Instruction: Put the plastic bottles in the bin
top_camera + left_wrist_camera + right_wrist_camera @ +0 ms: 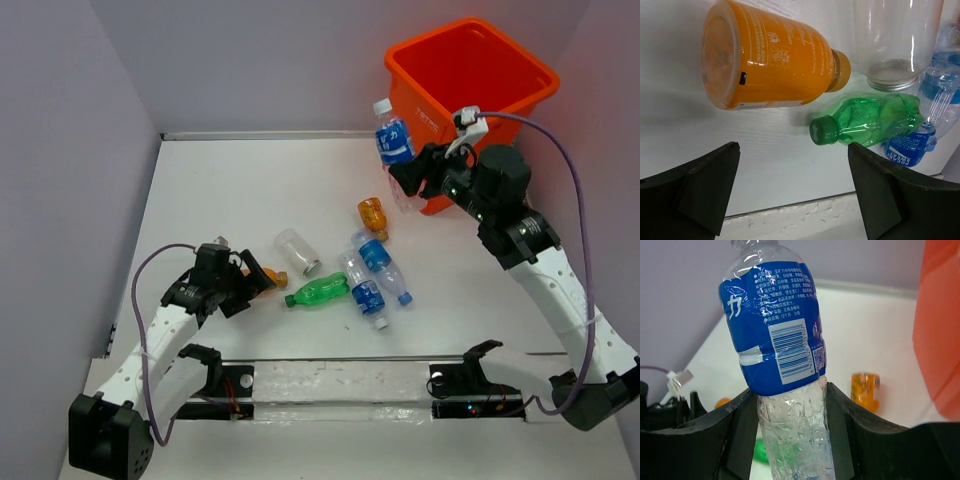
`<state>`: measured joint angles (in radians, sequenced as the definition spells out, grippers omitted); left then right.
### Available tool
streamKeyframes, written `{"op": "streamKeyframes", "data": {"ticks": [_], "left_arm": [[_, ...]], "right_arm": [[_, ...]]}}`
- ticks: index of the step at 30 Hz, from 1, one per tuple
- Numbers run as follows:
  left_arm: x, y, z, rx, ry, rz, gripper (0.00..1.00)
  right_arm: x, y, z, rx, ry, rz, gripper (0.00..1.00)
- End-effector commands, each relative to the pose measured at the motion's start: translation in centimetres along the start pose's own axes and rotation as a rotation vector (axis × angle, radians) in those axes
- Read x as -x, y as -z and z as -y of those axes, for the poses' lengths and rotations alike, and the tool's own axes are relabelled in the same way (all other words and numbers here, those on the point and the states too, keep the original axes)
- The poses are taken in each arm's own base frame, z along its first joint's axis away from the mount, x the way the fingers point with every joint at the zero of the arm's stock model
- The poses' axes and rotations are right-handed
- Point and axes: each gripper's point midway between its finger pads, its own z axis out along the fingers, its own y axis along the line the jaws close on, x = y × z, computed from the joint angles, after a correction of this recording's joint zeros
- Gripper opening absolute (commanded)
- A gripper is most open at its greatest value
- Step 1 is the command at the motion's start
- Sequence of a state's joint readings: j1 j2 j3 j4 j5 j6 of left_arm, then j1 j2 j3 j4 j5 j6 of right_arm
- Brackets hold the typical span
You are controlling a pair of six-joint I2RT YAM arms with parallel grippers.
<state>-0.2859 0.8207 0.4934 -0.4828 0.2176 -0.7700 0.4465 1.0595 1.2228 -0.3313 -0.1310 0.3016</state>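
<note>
Up near the far right corner sits the orange bin point(440, 95) on the white table point(230, 190). R gripper point(412, 178) is squeezed tight on a blue-label bottle point(393, 140). It holds the bottle low down, on the clear crinkly part, w/ the white cap end up. That bottle is off the table, just beside the bin's near-left wall, not inside it. R wrist cam shows the same thing: R gripper point(790, 405) w/ both fingers pressed on the sides of the blue-label bottle point(775, 340), and the bin point(940, 330) at the right edge.

L gripper point(245, 287) is low at the near left. L wrist cam shows the L gripper point(792, 165) w/ fingers wide apart and nothing btwn them. An orange bottle point(765, 60) lies on its side just past the fingertips.

Mid table, all lying down:
- green bottle point(320, 291), cap toward the L gripper
- clear bottle point(298, 251), no label, silver end toward the green one
- near blue bottle point(365, 292), touching the green bottle
- far blue bottle point(380, 258), touching the near blue bottle
- 2nd orange bottle point(373, 216), closest to the bin but apart from it
</note>
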Motion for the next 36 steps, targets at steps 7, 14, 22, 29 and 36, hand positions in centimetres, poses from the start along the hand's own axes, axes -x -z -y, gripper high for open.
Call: {"op": "streamKeyframes", "data": {"ticks": [7,14,22,29,36], "left_arm": [[3.0,-0.8,1.8,-0.104,0.192,0.171,0.99],[3.7,-1.7,0.9,-0.078,0.229,0.223,0.99],[4.1,-2.8,-0.7,-0.023,0.256,0.268,0.99],[4.6,-3.3,-1.4,-0.011,0.282,0.31,0.99],[5.7,-3.6,-2.0,0.007,0.308,0.379,0.99]], "right_arm": [[23.0,-0.7,2.2,-0.353,0.366,0.518,0.42],[27.7,-2.4,12.2,-0.55,0.325,0.566,0.48],[26.2,-4.7,17.9,-0.556,0.224,0.5,1.0],[22.4,-3.7,9.1,-0.13,0.145,0.398,1.0],[10.2,-6.0,-0.1,0.202,0.141,0.149,0.99]]}}
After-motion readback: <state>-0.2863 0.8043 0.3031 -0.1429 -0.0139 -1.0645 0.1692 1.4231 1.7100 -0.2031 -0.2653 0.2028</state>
